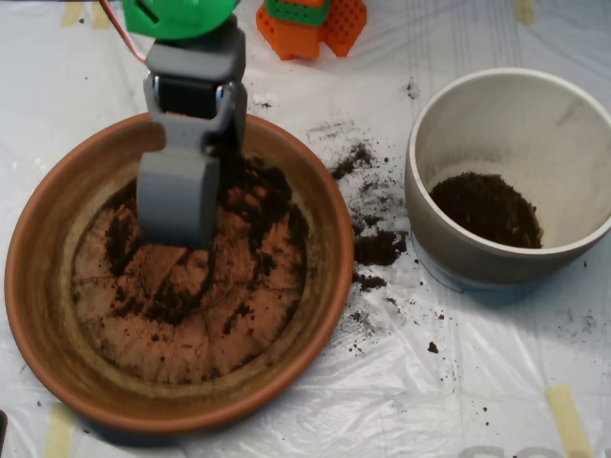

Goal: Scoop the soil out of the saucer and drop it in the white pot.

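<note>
Much soil lies in the saucer, some in the pot; we see crumbs on the bench's plastic sheet. Our end effector hangs above the saucer; open or pressed together, we cannot tell.

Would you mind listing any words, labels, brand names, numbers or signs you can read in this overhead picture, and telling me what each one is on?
There is no readable text.
The saucer, the white pot, the scoop and the orange and green parts at the top carry no visible lettering.
A faint grey mark at the bottom edge of the plastic sheet may be print, but it is cut off and too blurred to read.
</note>
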You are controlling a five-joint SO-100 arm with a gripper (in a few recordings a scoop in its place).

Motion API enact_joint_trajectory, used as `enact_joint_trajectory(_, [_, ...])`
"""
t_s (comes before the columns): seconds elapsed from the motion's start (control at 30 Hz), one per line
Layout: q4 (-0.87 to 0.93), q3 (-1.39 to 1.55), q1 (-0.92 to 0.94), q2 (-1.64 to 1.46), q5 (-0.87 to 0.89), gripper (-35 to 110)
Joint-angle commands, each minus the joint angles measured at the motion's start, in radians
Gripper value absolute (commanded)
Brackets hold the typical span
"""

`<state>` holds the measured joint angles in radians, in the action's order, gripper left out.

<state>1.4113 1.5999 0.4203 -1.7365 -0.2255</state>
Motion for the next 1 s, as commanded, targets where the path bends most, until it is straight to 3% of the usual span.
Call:
enact_joint_trajectory(0.0, [-0.117,0.114,0.086,-0.054,-0.031,46])
enact_joint_trajectory(0.13, [-0.207,0.195,0.138,-0.052,-0.021,42])
enact_joint_trajectory(0.23, [-0.239,0.218,0.176,-0.049,0.005,29])
enact_joint_trajectory(0.37, [-0.264,0.244,0.209,-0.014,0.006,46])
enact_joint_trajectory(0.53, [-0.321,0.29,0.23,0.075,-0.012,56])
enact_joint_trajectory(0.97, [-0.253,-0.008,0.336,0.463,0.012,56])
